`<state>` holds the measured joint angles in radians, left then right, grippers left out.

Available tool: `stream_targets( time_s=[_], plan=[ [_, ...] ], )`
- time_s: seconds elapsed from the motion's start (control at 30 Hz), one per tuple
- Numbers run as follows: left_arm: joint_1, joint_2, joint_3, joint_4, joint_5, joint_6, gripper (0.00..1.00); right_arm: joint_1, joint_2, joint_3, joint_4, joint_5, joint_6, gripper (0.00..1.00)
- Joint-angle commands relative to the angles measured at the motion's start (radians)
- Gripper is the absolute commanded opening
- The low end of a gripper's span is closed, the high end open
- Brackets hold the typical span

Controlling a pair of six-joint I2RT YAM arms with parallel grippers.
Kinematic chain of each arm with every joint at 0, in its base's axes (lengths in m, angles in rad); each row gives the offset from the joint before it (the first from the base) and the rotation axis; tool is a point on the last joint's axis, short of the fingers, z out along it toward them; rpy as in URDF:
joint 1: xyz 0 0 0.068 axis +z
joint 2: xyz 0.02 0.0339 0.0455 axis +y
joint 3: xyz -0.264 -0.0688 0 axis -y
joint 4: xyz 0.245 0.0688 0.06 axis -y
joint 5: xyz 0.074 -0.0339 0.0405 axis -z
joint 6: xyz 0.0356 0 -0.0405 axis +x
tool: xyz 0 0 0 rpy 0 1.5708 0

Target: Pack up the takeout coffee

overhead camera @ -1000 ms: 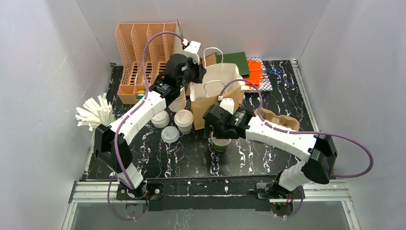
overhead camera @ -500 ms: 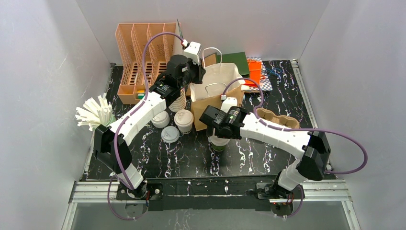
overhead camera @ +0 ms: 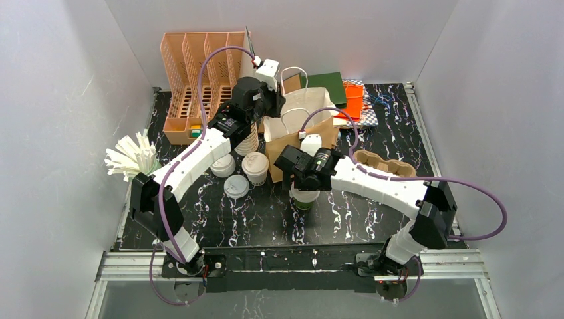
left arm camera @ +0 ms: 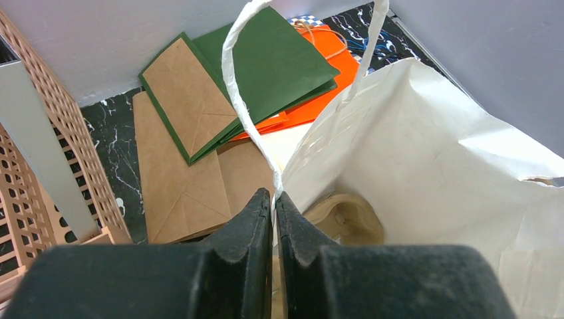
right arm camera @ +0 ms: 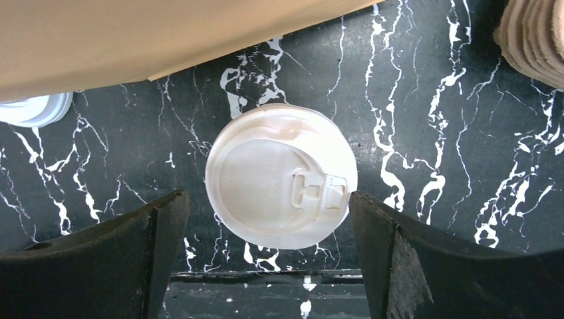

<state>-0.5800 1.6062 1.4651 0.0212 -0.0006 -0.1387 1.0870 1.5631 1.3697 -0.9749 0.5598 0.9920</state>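
Observation:
A takeout coffee with green walls (overhead camera: pixel 305 201) stands on the table in front of the brown paper bag (overhead camera: pixel 299 129). Its white sip lid (right arm camera: pixel 279 176) shows from above. My right gripper (right arm camera: pixel 266 199) hangs over it, open, one finger on each side of the lid and neither touching. A second capped cup (overhead camera: pixel 255 166) stands left of the bag. My left gripper (left arm camera: pixel 274 196) is shut on the bag's rim at the foot of its white handle (left arm camera: pixel 243 86). The bag's white inside (left arm camera: pixel 432 166) gapes open.
A stack of lidless cups (overhead camera: pixel 247 141) and two loose lids (overhead camera: pixel 223 165) (overhead camera: pixel 236 187) sit left of the bag. A pulp cup carrier (overhead camera: pixel 389 167) lies right of it. An orange rack (overhead camera: pixel 196 80) and flat bags (overhead camera: pixel 342 90) are at the back. White straws (overhead camera: pixel 130 156) are far left.
My right arm has hardly moved, keeping its open gripper over the green cup. The left gripper keeps its hold on the bag.

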Motion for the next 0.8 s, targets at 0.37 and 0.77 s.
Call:
stream_targets(
  time_s=[0.37, 0.77],
  plan=[
    [-0.004, -0.062, -0.006, 0.04, -0.009, 0.008, 0.08, 0.0, 0.038, 0.025, -0.057, 0.019, 0.005, 0.98],
    [-0.004, -0.071, -0.017, 0.036, -0.01, 0.02, 0.08, -0.006, 0.053, 0.021, -0.023, -0.011, -0.019, 0.9]
  ],
)
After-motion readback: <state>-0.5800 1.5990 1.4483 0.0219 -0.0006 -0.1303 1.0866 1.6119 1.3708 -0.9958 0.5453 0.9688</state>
